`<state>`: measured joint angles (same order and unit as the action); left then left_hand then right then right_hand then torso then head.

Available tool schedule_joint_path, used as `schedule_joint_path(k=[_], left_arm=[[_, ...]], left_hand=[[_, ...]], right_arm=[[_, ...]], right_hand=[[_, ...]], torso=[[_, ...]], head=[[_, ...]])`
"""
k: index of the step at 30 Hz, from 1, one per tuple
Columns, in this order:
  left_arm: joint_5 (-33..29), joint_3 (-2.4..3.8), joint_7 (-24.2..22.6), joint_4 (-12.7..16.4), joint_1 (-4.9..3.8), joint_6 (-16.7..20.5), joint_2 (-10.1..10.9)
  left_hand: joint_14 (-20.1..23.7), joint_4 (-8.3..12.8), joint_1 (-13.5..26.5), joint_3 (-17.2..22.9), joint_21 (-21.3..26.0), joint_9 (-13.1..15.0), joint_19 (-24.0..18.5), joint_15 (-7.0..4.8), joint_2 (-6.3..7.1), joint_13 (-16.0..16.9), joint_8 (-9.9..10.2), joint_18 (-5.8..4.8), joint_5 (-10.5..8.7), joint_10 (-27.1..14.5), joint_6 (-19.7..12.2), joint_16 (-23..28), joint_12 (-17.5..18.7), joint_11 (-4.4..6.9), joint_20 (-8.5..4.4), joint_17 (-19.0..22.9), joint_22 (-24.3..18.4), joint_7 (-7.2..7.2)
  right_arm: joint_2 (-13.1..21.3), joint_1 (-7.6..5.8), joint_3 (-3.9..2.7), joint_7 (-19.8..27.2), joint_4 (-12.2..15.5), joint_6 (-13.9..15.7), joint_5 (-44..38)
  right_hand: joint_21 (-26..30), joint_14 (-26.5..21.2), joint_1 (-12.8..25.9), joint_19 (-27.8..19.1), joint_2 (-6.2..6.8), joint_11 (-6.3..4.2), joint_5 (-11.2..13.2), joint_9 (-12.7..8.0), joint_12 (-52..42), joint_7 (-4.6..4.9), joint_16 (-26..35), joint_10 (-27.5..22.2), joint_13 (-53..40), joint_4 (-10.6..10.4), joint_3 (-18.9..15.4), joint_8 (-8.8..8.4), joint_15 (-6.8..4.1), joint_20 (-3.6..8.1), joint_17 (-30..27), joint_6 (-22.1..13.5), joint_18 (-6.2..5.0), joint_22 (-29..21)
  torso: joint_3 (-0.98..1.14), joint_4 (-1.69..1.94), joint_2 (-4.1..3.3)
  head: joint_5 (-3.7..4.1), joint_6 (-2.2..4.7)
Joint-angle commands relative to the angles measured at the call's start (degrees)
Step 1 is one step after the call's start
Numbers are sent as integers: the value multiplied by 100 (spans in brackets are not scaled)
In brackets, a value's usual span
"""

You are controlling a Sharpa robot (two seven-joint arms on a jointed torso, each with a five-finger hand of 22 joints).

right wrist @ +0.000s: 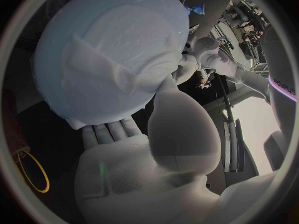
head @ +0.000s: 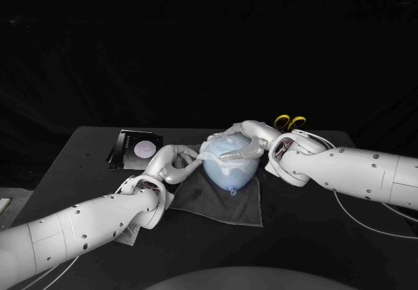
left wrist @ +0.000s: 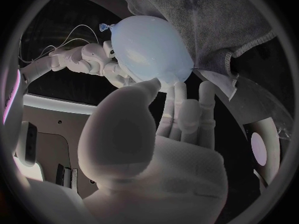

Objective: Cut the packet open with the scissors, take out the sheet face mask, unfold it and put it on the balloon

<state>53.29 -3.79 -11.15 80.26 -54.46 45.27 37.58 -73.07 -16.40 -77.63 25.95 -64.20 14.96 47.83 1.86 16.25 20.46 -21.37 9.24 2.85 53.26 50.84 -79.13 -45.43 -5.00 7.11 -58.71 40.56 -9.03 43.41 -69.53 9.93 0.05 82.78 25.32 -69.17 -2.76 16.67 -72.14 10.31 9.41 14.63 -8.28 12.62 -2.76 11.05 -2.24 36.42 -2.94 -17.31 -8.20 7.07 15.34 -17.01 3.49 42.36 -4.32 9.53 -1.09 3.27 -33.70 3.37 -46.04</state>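
A pale blue balloon (head: 231,166) lies on a grey cloth (head: 222,205) mid-table, its knot towards me. A white sheet mask (right wrist: 115,59) is draped over the balloon (right wrist: 74,30). My right hand (head: 248,142) grips the balloon's far end, thumb on the mask and fingers (right wrist: 112,132) behind. From the left, my left hand (head: 179,163) has its thumb and fingertips (left wrist: 181,94) slightly apart on the mask's edge at the balloon's (left wrist: 149,45) side. The right wrist view also shows my left hand (right wrist: 202,52) there.
Beyond my right wrist lie scissors with yellow handles (head: 290,122). The black packet (head: 135,148) sits at the table's back left. The cloth (left wrist: 212,30) spreads under the balloon towards the table's front.
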Motion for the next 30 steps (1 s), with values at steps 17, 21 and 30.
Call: schedule_joint_path(k=[17, 21, 30], left_arm=[[-155, 7, 99, -22, -10, -209, -101], [-197, 7, 111, -43, -10, -193, -125], [-275, 8, 154, -70, -10, -133, -171]], left_hand=[[15, 20, -508, -1498, 228, -159, 171, -36, -708, 43, 102, 135, -12, -35, 36, -10, -91, 16, 70, 6, -183, 23], [-54, 11, -725, -1409, 215, -168, 199, -63, -818, 34, 86, 135, -11, 20, 107, -50, -90, 50, 47, -74, -179, 57], [-459, 88, -1330, -917, -95, -142, 605, -197, -1245, 0, -44, 54, -9, 221, 431, -306, -61, 196, -38, -684, 270, 206]], right_arm=[[-8, 53, 42, -162, -19, -301, -27], [-7, 53, 42, -164, -19, -302, -26], [-7, 53, 42, -164, -11, -301, -23]], right_hand=[[-18, -19, 0, -42, -38, -3, 30, -5, -16, 273, 19, -30, -4, 12, 18, 3, -9, 12, -6, 11, -70, -6], [-18, -19, 0, -42, -38, -3, 30, -5, -16, 273, 19, -30, -4, 12, 18, 3, -9, 12, -6, 11, -70, -6], [-18, -19, 0, -42, -38, -3, 30, -5, -16, 273, 19, -30, -4, 12, 18, 3, -9, 12, -6, 11, -70, -6]], torso=[[0, -5, -2], [1, -6, -5], [0, -5, -6]], head=[[-17, 5], [-16, 3], [-16, 3]])
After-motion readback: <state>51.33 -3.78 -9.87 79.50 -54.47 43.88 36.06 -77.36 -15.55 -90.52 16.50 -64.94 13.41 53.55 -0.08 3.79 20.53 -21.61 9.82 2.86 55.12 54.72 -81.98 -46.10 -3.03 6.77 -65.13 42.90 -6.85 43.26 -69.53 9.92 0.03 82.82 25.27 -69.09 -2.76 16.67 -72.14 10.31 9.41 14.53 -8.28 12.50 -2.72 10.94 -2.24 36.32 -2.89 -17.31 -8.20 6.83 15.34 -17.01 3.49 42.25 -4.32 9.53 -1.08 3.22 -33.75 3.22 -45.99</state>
